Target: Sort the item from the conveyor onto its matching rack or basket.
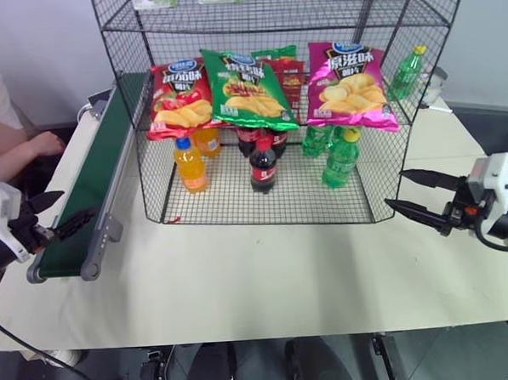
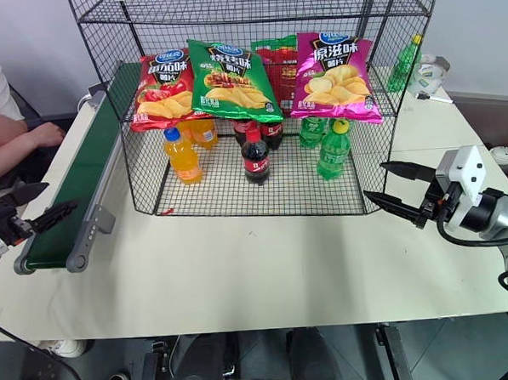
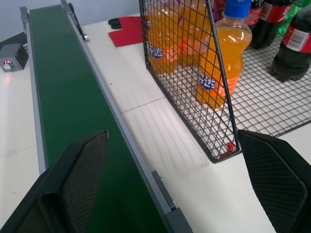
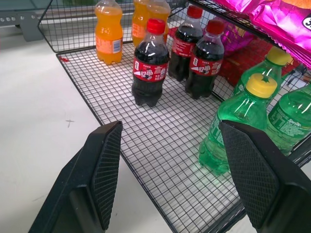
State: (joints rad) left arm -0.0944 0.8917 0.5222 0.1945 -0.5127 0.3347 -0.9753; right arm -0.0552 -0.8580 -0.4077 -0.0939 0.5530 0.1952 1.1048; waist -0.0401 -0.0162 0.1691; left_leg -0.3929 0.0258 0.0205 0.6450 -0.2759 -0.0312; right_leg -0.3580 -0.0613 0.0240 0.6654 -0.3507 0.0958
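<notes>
Already the green crisp bag (image 1: 250, 88) lies on the rack's (image 1: 118, 27) middle tier, upper centre, between red bag (image 1: 179, 98) and magenta bag (image 1: 351, 84), hiding the cola bottles' tops; my left gripper (image 1: 57, 213) at left edge by the conveyor (image 1: 96, 185) gapes empty; my right gripper (image 1: 414, 193), lower right, stands open, empty; a person's arm (image 1: 18, 151) is cut off upper left.
</notes>
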